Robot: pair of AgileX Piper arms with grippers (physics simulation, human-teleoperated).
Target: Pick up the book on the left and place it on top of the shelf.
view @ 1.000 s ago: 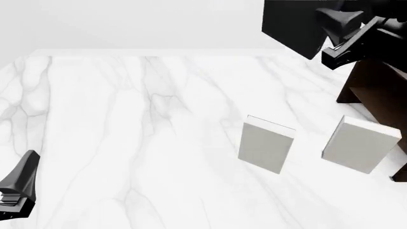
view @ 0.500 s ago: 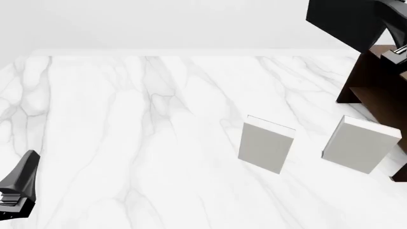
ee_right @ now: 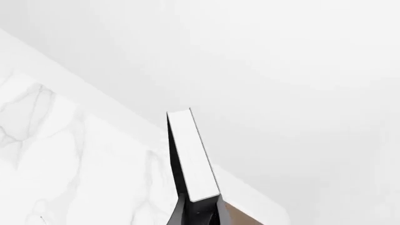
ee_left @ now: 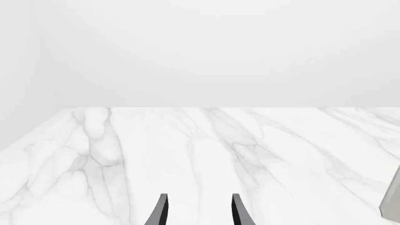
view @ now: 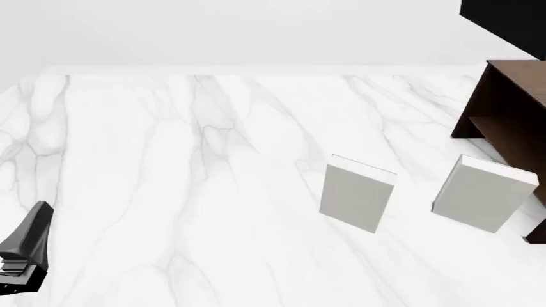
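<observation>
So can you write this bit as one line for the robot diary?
right gripper: shut on book | book above shelf | left gripper: open, idle

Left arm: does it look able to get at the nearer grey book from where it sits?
Probably yes. The left gripper is open and holds nothing, and only bare marble table lies between it and the grey book. Whether the arm stretches that far cannot be judged.
</observation>
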